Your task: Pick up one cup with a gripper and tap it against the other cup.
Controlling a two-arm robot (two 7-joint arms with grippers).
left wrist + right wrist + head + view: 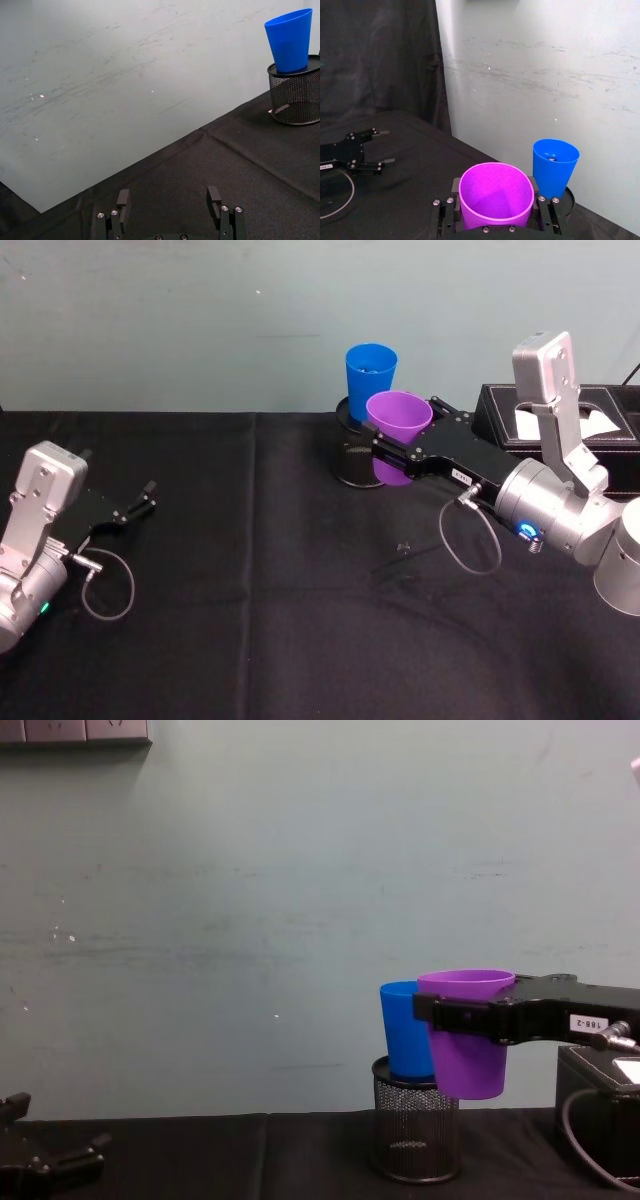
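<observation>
Purple cup: plain tapered tumbler, upright, mouth up, held clear of the table. It is clamped just below the rim between the flat black fingers of the right gripper, one on each side. It is placed just beside the blue cup, which is seated in the mesh pen holder; contact cannot be told. Wall close behind, black box to the right, open cloth to the left. Left gripper is parked far left, jaws apart.

right gripper clamping purple cup, just beside blue cup
</observation>
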